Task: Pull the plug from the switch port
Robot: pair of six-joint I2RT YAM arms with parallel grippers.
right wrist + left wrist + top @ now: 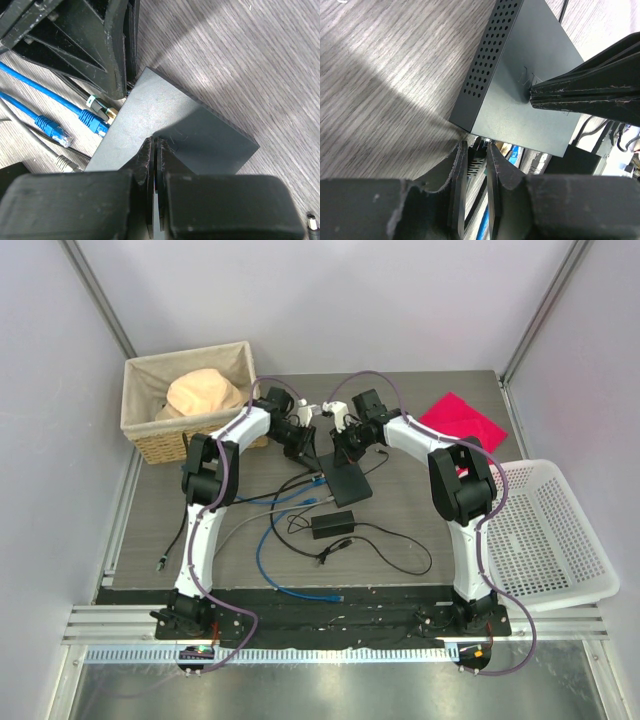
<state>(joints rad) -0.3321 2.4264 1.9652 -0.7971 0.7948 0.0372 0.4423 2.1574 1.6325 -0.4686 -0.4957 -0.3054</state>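
Your flat matte-black rectangular switch (350, 481) lies on the grey wood-grain bench (420, 500), about mid-bench, between the two arms' hands. One side wall is perforated with rows of small holes.

Left hand (476, 148): at the far left corner of the switch, on its socket edge. The fingers (458, 172) are drawn close, with only a narrow gap. A dark ribbed plug (477, 156) sits in that gap and both fingers appear to bear on it. The port itself is hidden, so you cannot tell how deep the plug sits.

Right hand (154, 144): fingers together, nothing between them. The tips rest on the top face of the switch, near its middle.

Beside the socket edge lie two loose blue network cables (45, 100) with blue plugs, a green-and-gold-tipped connector (100, 107) just beside the switch, and a grey plug (63, 162).

Nearer the arm bases sits a narrow black adapter brick (333, 523) with black leads, apart from the switch.

Elsewhere on the bench:
- far left, a wicker basket (150, 435) holding a beige hat (205, 395);
- far right, a red cloth (462, 420);
- right edge, a white perforated plastic basket (560, 540).
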